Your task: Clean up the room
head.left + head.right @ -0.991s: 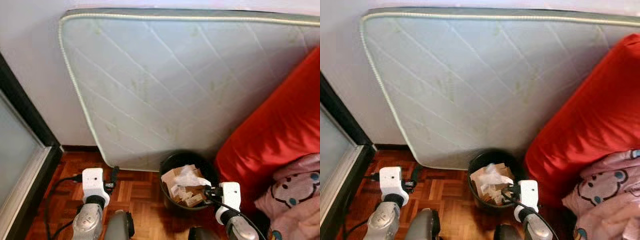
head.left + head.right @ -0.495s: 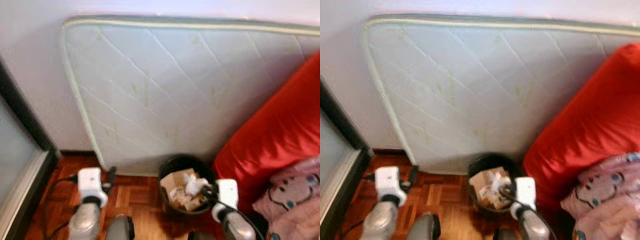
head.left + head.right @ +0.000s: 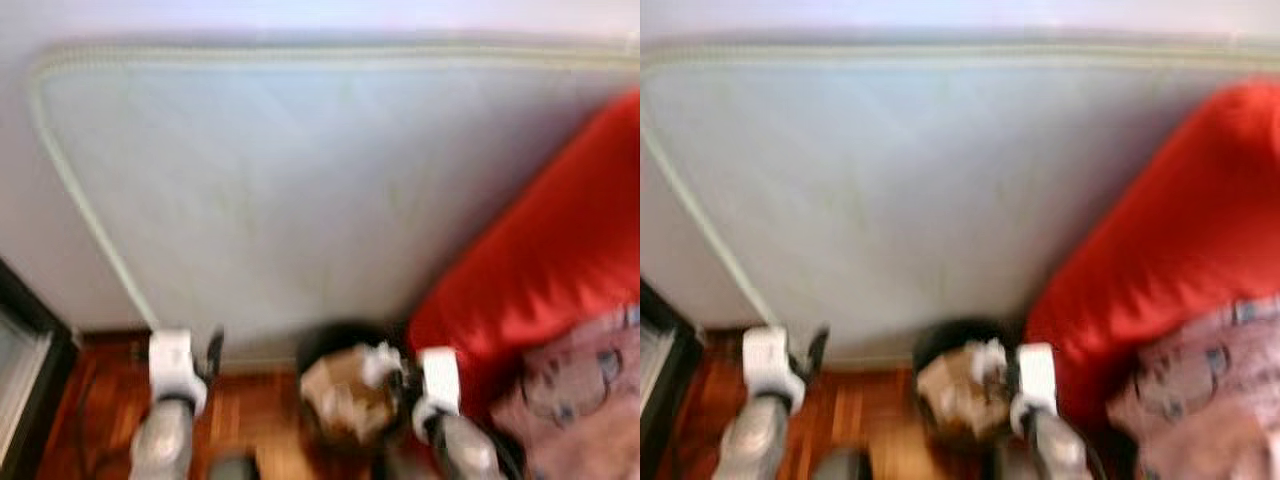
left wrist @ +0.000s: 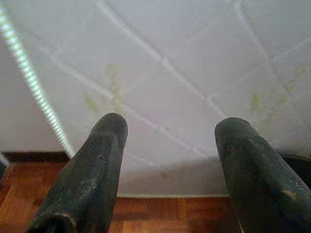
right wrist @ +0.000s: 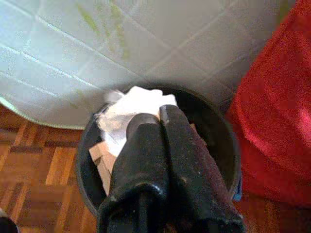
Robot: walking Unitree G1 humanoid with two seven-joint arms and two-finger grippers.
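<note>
Looking down from the head, you see both views badly blurred. Nearest you, along the bottom edge, runs reddish-brown parquet floor (image 3: 255,425), with a dark door frame (image 3: 30,350) at the lower left.

Your left gripper (image 4: 167,141) sits low left of centre in the head view, its two black fingers (image 4: 97,165) spread wide apart with nothing between them, pointing at the base of the mattress. Your right gripper (image 5: 158,121) sits low right of centre, right at the bin's rim; its fingers are pressed together, and from the wrist view you cannot tell whether they pinch anything, though crumpled white paper (image 5: 133,109) lies directly beyond their tips.

The black bin (image 5: 221,131) stands on the parquet at bottom centre of the head view, between the two grippers, its far side just beside the mattress and its right side close to the red cover. It is round, dark-walled and full: brown cardboard scraps (image 3: 345,395) heaped inside with the white paper on top.

At the right, a red cover (image 3: 540,260) slopes up toward the upper right, and a pink patterned fabric (image 3: 575,390) lies at the lower right.

Farthest back, a pale quilted mattress (image 3: 300,190) with faint greenish printed motifs and a piped edge leans upright against the white wall (image 3: 300,15), spanning most of the frame.
</note>
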